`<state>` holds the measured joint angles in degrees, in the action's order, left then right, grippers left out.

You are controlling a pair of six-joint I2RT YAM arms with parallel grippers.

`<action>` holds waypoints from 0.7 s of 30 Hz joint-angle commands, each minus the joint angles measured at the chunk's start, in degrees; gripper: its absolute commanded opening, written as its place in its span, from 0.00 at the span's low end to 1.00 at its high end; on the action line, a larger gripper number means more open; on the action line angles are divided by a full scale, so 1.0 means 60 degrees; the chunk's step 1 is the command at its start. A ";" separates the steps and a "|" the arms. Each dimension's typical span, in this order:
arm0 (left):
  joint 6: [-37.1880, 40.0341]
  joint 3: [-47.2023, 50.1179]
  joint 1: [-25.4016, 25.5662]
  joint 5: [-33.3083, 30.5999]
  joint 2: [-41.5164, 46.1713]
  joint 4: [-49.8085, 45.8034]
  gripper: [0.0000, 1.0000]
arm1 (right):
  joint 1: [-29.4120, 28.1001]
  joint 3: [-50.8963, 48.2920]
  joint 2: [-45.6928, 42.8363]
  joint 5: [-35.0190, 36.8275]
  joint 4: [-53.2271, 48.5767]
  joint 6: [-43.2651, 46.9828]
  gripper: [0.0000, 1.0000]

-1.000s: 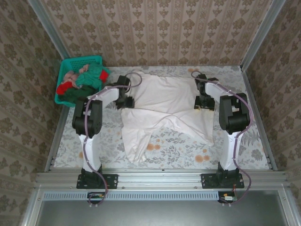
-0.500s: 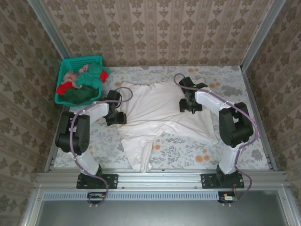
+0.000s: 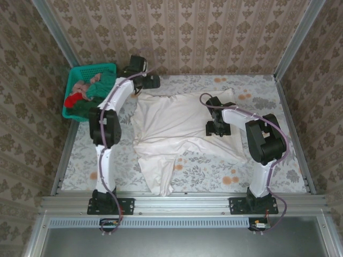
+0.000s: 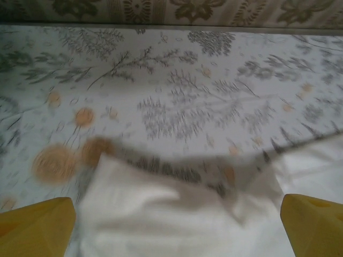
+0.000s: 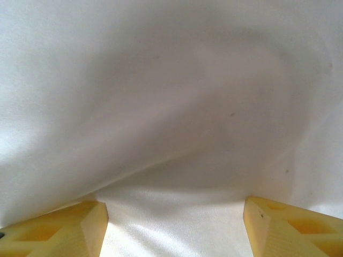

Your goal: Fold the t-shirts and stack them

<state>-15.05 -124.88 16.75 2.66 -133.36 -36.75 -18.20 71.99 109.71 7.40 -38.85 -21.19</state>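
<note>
A large white t-shirt (image 3: 179, 126) lies spread across the middle of the table, one part trailing toward the near edge. My left gripper (image 3: 151, 82) hovers at the shirt's far-left corner, by the back wall. Its yellow fingertips (image 4: 37, 225) stand wide open, and the shirt's corner (image 4: 177, 214) lies loose on the table between them. My right gripper (image 3: 217, 128) is down on the shirt's right half. It is open, its fingertips (image 5: 59, 230) spread over smooth white cloth (image 5: 177, 134). More t-shirts, pink (image 3: 81, 87), green (image 3: 104, 88) and red (image 3: 72, 100), are heaped in a basket.
The teal plastic basket (image 3: 86, 69) stands at the table's back-left corner, just left of my left arm. Metal posts and patterned walls close off the back and both sides. Bare flowered tabletop (image 3: 278, 166) shows to the near right of the shirt.
My left arm has swung from the shirt's left edge to the back-left corner and its jaws have opened, dropping the cloth. My right gripper has slid a little nearer over the shirt.
</note>
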 commanded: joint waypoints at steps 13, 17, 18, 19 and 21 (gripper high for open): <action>-0.0906 -0.1551 -0.0716 0.0640 -0.2316 -0.0964 0.49 | 0.0057 -0.0781 -0.0241 -0.0189 0.0399 -0.0057 0.70; -0.0801 -0.1586 -0.0697 0.1692 -0.2059 -0.0631 0.16 | 0.0082 -0.0708 -0.0182 -0.0180 0.0371 -0.0016 0.70; -0.0753 -0.1666 -0.0699 0.2067 -0.1940 -0.0386 0.07 | 0.0094 -0.0675 -0.0176 -0.0186 0.0327 -0.0027 0.70; -0.0722 -0.1800 -0.0714 0.2295 -0.1803 -0.0161 0.00 | 0.0107 -0.0674 -0.0164 -0.0182 0.0327 -0.0025 0.70; -0.0649 -0.2170 -0.0740 0.2912 -0.1542 0.0310 0.00 | 0.0135 -0.0669 -0.0176 -0.0178 0.0310 -0.0024 0.70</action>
<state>-19.66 -133.73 12.67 12.84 -147.20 -39.72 -17.82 68.99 108.05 6.85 -35.27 -21.19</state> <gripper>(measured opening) 0.051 0.700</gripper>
